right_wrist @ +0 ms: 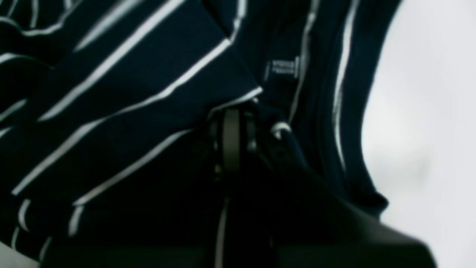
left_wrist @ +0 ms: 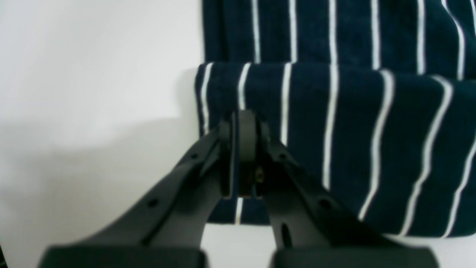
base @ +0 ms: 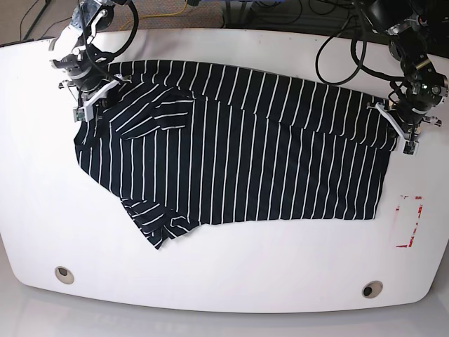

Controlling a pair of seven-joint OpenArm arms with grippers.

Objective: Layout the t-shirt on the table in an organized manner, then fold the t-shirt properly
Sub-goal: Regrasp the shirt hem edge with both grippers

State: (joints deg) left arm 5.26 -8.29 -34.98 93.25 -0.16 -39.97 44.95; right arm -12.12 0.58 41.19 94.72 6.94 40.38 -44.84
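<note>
The dark navy t-shirt [base: 245, 161] with thin white stripes lies spread across the white table [base: 224, 281], one sleeve sticking out at the front left. My left gripper [base: 396, 126] is at the shirt's right end; in the left wrist view it [left_wrist: 243, 124] is shut on a doubled-over edge of the t-shirt [left_wrist: 353, 130], with bare table [left_wrist: 93, 74] to its left. My right gripper [base: 88, 104] is at the far left corner. Its wrist view shows it [right_wrist: 232, 115] shut on bunched fabric of the t-shirt [right_wrist: 111, 111] near a small printed label.
Two metal-ringed holes [base: 64, 274] [base: 372, 288] sit near the table's front edge. A red-marked rectangle [base: 408, 221] lies at the right, just past the shirt. Black cables [base: 337, 49] trail from the right-hand arm at the back.
</note>
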